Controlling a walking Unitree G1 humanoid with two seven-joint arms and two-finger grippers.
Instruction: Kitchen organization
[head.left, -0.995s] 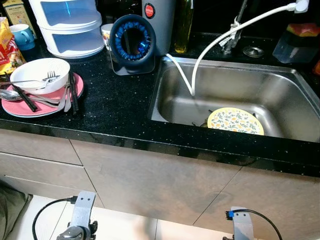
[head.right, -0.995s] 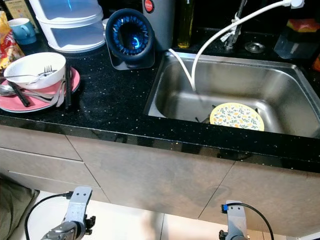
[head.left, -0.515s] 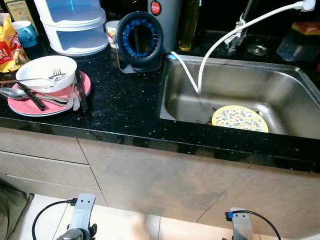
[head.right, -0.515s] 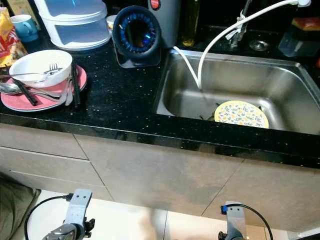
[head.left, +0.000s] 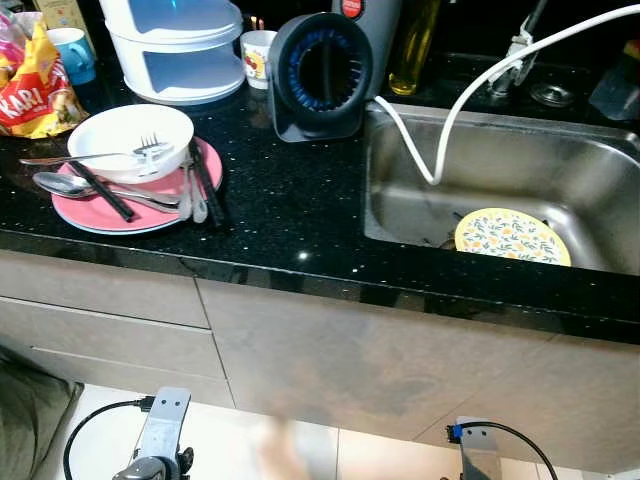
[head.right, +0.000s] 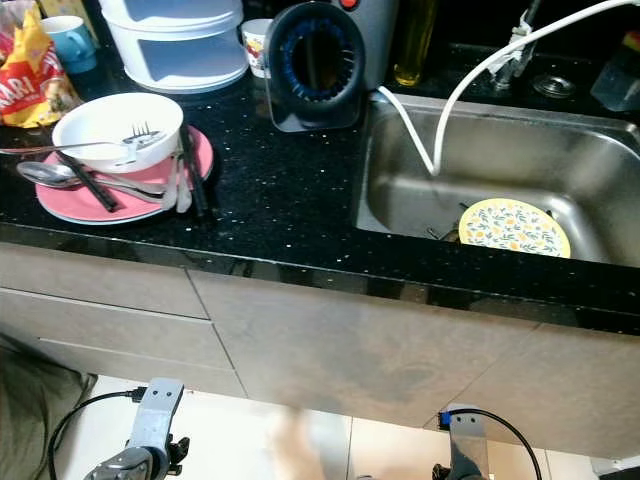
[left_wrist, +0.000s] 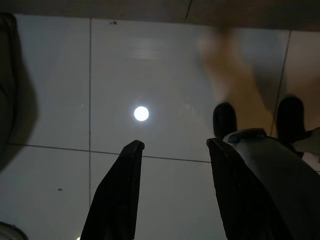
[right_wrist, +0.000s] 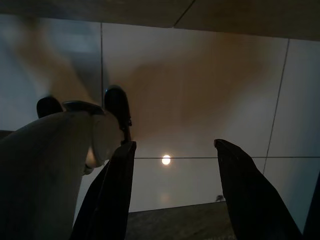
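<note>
On the black counter (head.left: 280, 215) a pink plate (head.left: 88, 208) carries a white bowl (head.left: 125, 128) with a fork (head.left: 90, 155), a spoon (head.left: 70, 184) and dark chopsticks (head.left: 205, 182). A yellow patterned plate (head.left: 512, 236) lies in the steel sink (head.left: 500, 175). Both arms hang low in front of the cabinets. My left gripper (left_wrist: 172, 147) points at the tiled floor, open and holding nothing. My right gripper (right_wrist: 175, 145) is likewise open over the floor.
A round blue and black appliance (head.left: 322, 72) stands by the sink's left rim. White stacked containers (head.left: 180, 45), a patterned cup (head.left: 258, 52), a blue mug (head.left: 72, 50) and a snack bag (head.left: 35, 85) line the back left. A white hose (head.left: 470, 80) arcs into the sink.
The head views have shifted left, so the plate with the bowl sits more central and the sink further right. The dishes themselves have not moved. Both arms still hang.
</note>
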